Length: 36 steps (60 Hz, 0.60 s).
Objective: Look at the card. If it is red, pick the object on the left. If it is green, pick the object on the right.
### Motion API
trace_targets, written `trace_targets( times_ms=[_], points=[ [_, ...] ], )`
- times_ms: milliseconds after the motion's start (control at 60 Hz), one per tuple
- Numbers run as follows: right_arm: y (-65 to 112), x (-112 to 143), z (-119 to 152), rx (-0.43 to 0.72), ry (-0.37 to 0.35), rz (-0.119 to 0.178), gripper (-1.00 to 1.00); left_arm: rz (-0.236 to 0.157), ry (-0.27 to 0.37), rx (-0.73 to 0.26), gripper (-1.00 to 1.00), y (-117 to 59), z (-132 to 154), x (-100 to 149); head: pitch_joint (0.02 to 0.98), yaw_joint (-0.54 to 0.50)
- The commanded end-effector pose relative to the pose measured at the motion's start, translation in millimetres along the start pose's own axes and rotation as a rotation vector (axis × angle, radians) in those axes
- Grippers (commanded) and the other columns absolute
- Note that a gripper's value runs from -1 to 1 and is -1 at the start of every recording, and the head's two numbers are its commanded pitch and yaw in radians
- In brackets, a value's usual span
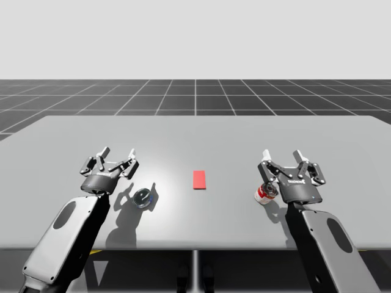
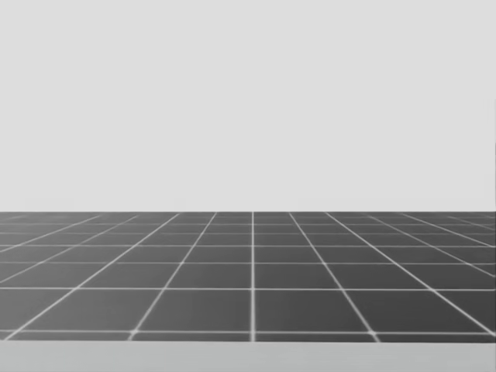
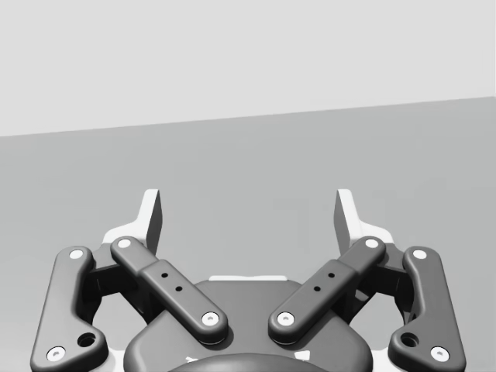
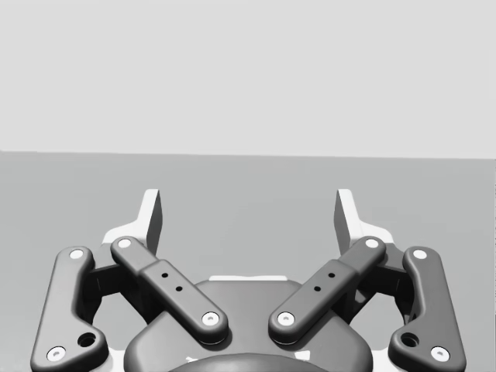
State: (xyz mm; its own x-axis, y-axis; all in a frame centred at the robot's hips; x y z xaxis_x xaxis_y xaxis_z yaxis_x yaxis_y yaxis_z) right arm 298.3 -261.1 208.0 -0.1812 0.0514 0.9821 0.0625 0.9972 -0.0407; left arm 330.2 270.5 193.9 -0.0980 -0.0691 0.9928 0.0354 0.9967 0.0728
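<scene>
A red card [image 1: 199, 179] lies flat at the middle of the grey table [image 1: 195, 140]. Left of it a dark round object with a shiny face [image 1: 143, 198] lies on the table, just right of and below my left gripper [image 1: 118, 152]. On the right stands a small red and white can [image 1: 265, 193], partly hidden behind my right gripper's wrist. My right gripper [image 1: 282, 155] hovers above and just behind the can. In the wrist views my left gripper [image 3: 248, 218] and right gripper [image 4: 248, 218] are open, fingers spread with bare table between them.
The table's front edge [image 1: 195, 248] runs close before both arms. Beyond the far edge lies a dark gridded floor [image 2: 253, 279]. Wide bare table stretches behind the card and both objects.
</scene>
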Motion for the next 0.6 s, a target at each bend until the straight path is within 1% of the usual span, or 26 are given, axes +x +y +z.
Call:
trace_targets(
  times_ms=[17, 150, 267, 333, 433, 450, 483, 550, 600],
  points=[
    [0.4, -0.8, 1.0, -0.028, -0.014, -0.003, -1.00, -0.003, 0.003, -0.002, -1.00, -0.6, -0.4, -0.9, 0.073, 0.01],
    [0.5, 0.3, 1.0, -0.025, -0.015, -0.013, -1.00, -0.003, 0.003, -0.002, -1.00, -0.8, -0.5, -0.9, 0.086, 0.01],
    [0.0, 1.2, 0.2, -0.020, -0.011, -0.007, -1.00, -0.003, 0.003, -0.002, -1.00, -0.9, -0.7, -0.9, 0.122, 0.01],
    [0.2, 1.4, -0.4, -0.014, -0.004, -0.009, -1.00, -0.003, 0.003, -0.002, -1.00, -0.9, -0.7, -0.9, 0.165, 0.01],
    [0.3, 1.1, -0.8, -0.031, -0.008, 0.008, -1.00, -0.003, 0.003, -0.002, -1.00, -0.9, -0.7, -0.9, 0.245, 0.01],
    [0.3, 1.1, -0.8, -0.031, -0.008, 0.008, -1.00, -0.003, 0.003, -0.002, -1.00, -0.9, -0.7, -0.9, 0.245, 0.01],
    [0.1, 1.2, -0.9, -0.034, -0.008, 0.008, -1.00, -0.006, 0.002, -0.002, -1.00, -0.9, -0.9, -1.1, 0.282, 0.01],
    [0.2, 1.3, -1.1, -0.038, -0.009, 0.011, -1.00, -0.006, 0.001, -0.003, -1.00, -0.9, -0.9, -1.2, 0.318, 0.01],
    [0.0, 1.2, -1.4, -0.038, -0.009, 0.012, -1.00, -0.005, 0.001, -0.003, -1.00, -1.0, -0.9, -1.2, 0.367, 0.01]
  ],
)
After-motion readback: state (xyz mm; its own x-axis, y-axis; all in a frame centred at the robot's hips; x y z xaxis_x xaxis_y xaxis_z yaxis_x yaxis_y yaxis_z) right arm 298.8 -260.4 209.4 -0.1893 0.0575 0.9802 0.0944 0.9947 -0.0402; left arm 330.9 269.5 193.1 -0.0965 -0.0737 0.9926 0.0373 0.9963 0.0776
